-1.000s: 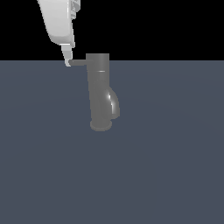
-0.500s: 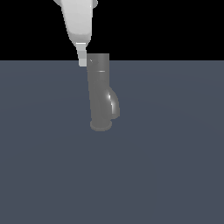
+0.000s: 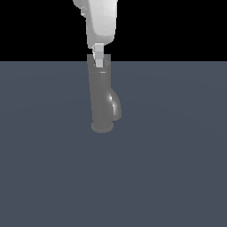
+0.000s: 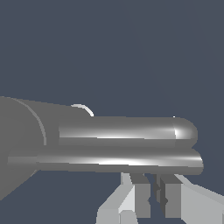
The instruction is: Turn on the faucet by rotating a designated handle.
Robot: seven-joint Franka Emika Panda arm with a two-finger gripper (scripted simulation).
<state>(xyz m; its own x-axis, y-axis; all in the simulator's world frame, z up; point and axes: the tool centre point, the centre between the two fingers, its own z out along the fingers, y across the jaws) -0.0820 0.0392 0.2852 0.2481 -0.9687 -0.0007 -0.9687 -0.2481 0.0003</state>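
Observation:
The grey faucet stands upright on its round base, and its short curved spout bulges toward the exterior view's right. My white gripper hangs straight over the cylinder's top, its fingers close together with nothing between them. In the exterior view the handle's round end shows just right of the fingers. In the wrist view the handle is a shiny bar sticking out from the cylinder. My gripper is against the bar's side near its free end. A second shiny bar runs parallel beyond it.
The faucet stands on a flat dark grey-blue floor that stretches all round it. Nothing else stands on it.
My gripper has moved toward the exterior view's right, from the handle's outer end to over the cylinder top. The handle, which stuck out to the left, has swung round with it.

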